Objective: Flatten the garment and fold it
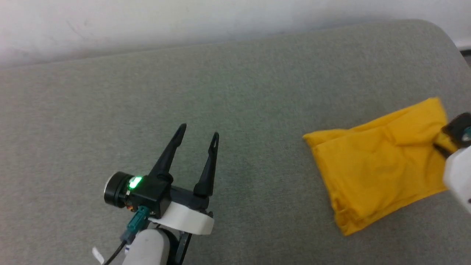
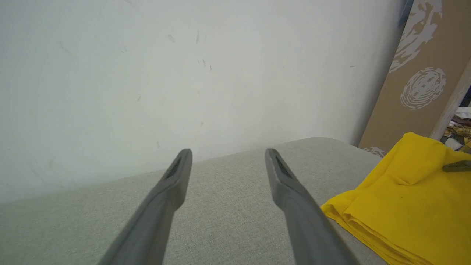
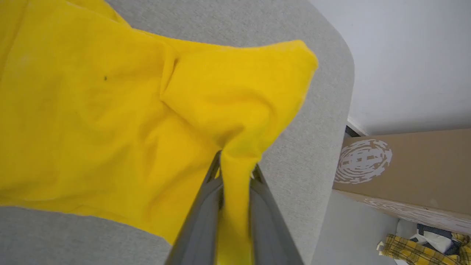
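At the right end of the grey cushion, short of its rounded far corner, the garment lies in a layered yellow bundle, its long axis running roughly left to right across the cushion. The right gripper is closed on a pinch of cloth at the bundle's right edge. The left gripper hangs wide open and empty over bare cushion, well apart, with the garment off to its right, so the right arm is likely the one to spread it.
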Tool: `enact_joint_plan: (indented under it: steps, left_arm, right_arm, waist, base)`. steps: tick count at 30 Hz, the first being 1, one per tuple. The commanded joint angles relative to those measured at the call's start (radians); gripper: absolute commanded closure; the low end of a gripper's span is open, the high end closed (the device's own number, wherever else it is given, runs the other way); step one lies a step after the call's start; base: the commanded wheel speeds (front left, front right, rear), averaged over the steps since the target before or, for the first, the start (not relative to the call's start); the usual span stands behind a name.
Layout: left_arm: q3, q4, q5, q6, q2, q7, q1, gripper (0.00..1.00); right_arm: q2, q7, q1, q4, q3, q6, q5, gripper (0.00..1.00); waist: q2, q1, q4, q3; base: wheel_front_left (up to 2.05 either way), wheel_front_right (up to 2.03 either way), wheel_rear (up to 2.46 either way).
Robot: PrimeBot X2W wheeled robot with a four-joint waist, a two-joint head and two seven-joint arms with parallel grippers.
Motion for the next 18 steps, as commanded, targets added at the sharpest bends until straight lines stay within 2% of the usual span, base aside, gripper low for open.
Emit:
enact_joint_plan:
  steps: [1,9,18]
  left_arm:
    - [-0.004,-0.001,0.009,-0.007,0.0,-0.005,-0.024,0.0]
    - [-0.039,-0.005,0.037,-0.021,0.004,-0.005,-0.11,0.0]
    - [-0.044,-0.029,0.051,-0.023,0.021,-0.005,-0.167,0.0]
  right_arm:
    - [-0.029,-0.022,-0.032,0.009,0.006,-0.002,-0.005,1.0]
    - [-0.169,-0.21,-0.101,0.194,-0.039,-0.002,0.011,1.0]
    - [-0.174,-0.403,-0.133,0.471,-0.169,-0.002,-0.062,1.0]
  waist:
    - [0.0,0.0,-0.088,0.11]
    - [0.0,0.0,-0.075,0.235]
    - [0.0,0.0,-0.018,0.345]
  base:
    - [0.0,0.0,0.0]
    - [0.0,0.0,0.0]
    - [0.0,0.0,0.0]
